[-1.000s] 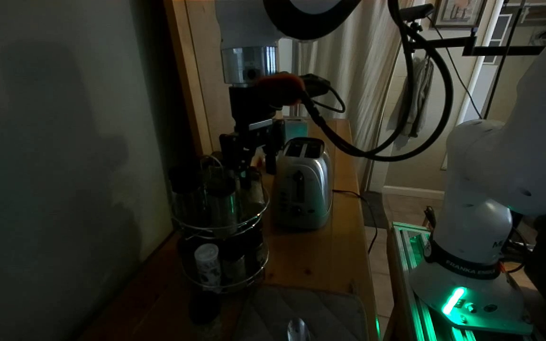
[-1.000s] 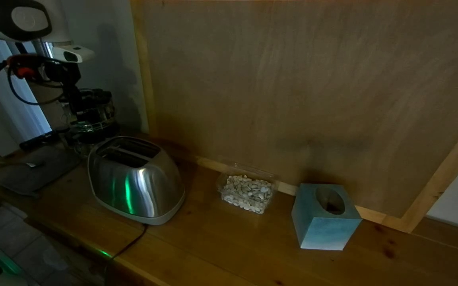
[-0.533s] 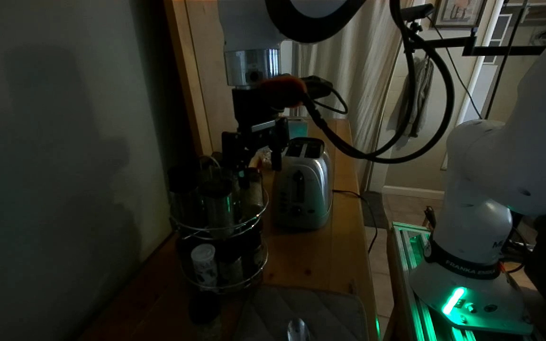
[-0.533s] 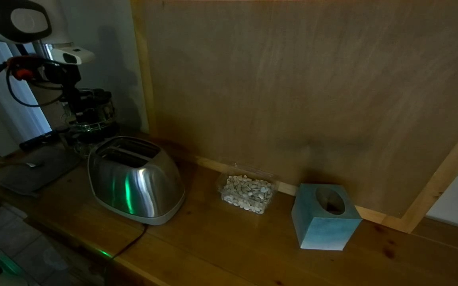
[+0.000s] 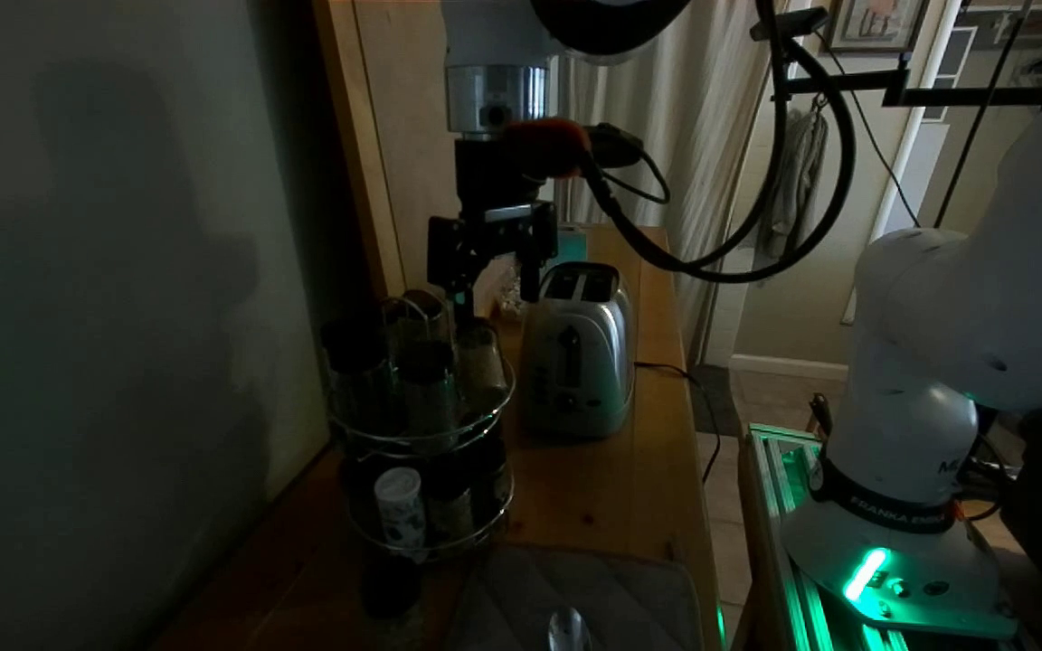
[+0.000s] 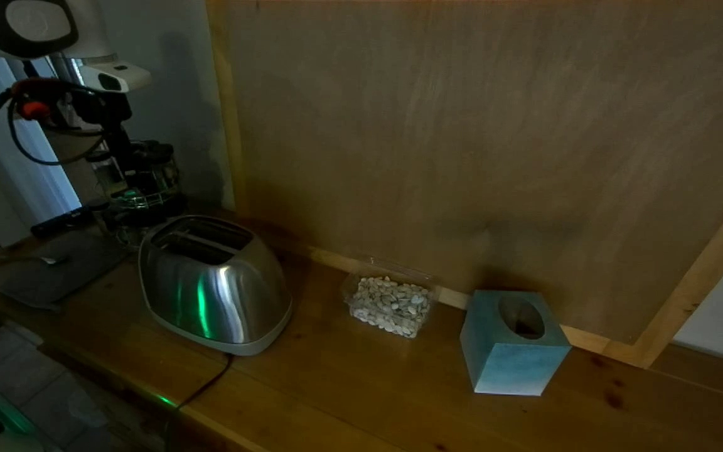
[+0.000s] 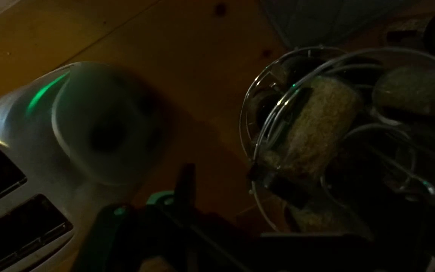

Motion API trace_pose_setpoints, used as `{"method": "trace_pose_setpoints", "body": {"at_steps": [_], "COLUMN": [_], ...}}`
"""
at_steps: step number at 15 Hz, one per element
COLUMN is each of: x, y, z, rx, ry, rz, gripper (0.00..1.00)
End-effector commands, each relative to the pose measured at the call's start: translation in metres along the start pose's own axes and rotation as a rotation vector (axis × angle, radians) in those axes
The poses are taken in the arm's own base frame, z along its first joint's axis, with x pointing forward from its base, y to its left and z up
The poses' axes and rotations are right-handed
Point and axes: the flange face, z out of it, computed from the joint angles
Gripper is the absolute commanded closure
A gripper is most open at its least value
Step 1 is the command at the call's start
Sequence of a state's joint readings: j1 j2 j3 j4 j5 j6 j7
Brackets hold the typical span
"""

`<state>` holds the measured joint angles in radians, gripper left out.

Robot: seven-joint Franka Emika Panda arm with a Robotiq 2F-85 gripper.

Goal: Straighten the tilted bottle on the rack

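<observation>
A Robotiq gripper (image 5: 497, 303), spread and holding nothing, hangs over the edge of a two-tier spice carousel (image 5: 402, 440). Just below one fingertip (image 5: 465, 310), a glass spice jar (image 5: 483, 363) on the upper tier seems to lean. Straightening looks unfinished, probably needing a gentle nudge upright next.

In an exterior view, rack (image 5: 412, 440) sits left of the toaster (image 5: 578, 353), bottles (image 5: 481, 363) on it top and bottom, mat (image 5: 607, 588) in front, spoon (image 5: 568, 630) on mat. In an exterior view, left to right along the counter (image 6: 349, 389): toaster, tub (image 6: 402, 275), box (image 6: 515, 346).
</observation>
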<state>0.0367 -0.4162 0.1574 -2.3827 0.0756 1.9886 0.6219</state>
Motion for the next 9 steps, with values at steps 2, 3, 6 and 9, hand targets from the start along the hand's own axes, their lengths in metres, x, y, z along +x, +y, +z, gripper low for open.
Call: {"method": "trace_pose_setpoints", "body": {"at_steps": [2,3,6,9], "x": [0.004,0.005,0.010,0.013], "y": [0.017,0.018,0.021,0.026], "z": [-0.003,-0.002,0.006,0.017], "rx": [0.034,0.035,0.048,0.084], "ry": [0.013,0.010,-0.010,-0.038], "rz": [0.027,0.036,0.054,0.060], "gripper": [0.00,0.00,0.00,0.00]}}
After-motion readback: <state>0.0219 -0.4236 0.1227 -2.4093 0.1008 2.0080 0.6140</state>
